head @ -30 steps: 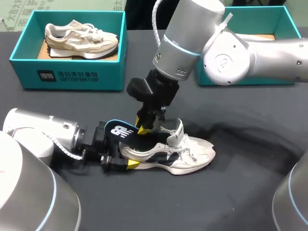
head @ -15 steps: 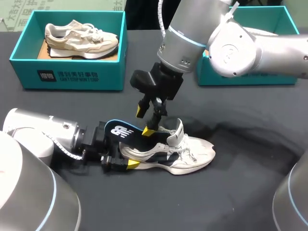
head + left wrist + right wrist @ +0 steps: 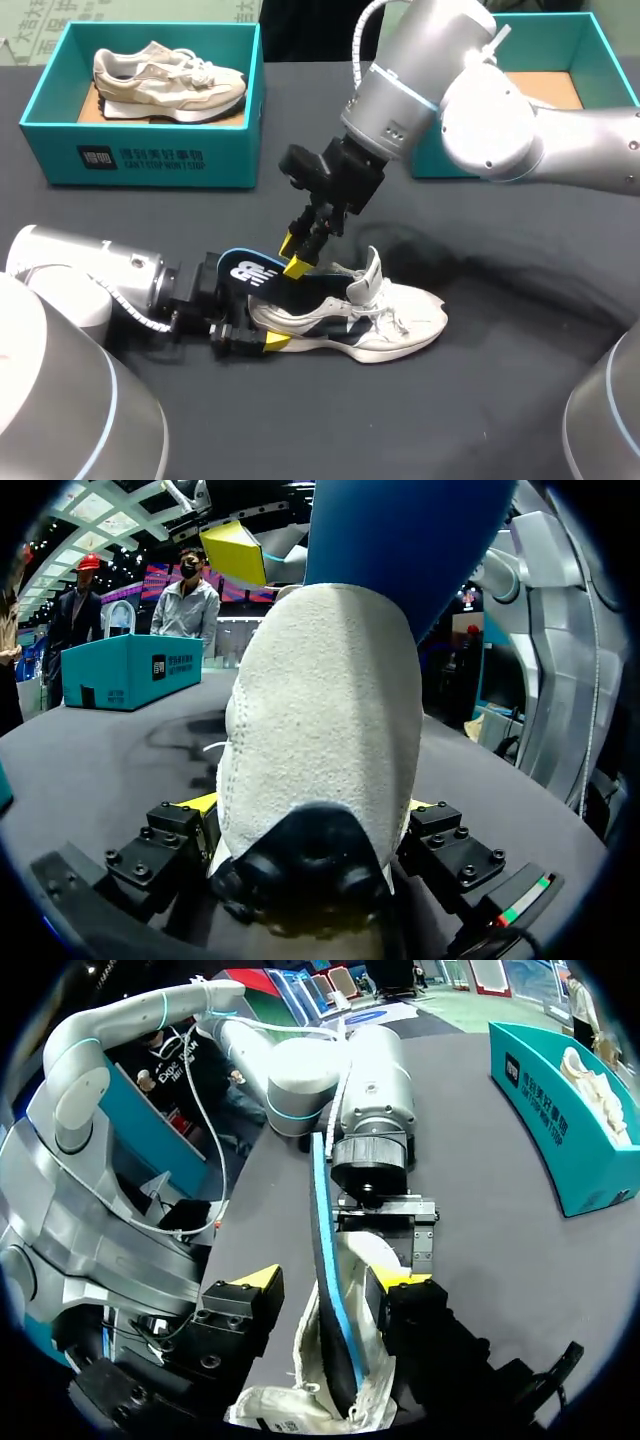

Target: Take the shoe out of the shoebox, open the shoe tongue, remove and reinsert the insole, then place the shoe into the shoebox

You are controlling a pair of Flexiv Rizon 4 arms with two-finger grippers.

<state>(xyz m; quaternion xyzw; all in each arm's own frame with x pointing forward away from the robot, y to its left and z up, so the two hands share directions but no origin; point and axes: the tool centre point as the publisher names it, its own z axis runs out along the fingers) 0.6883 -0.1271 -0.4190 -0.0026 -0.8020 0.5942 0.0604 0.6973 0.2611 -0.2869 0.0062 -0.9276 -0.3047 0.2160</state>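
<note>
White-and-navy mesh sneaker rests on the dark bench, heel clenched in left claw. Its blue foam insole juts above the heel; right claw straddles it, released, and should pinch squarely

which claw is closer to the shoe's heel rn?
Left. The left claw is clamped on the shoe's heel; the right claw sits above it, straddling the raised insole.

high head view, two close wrist views, shared shoe
</note>
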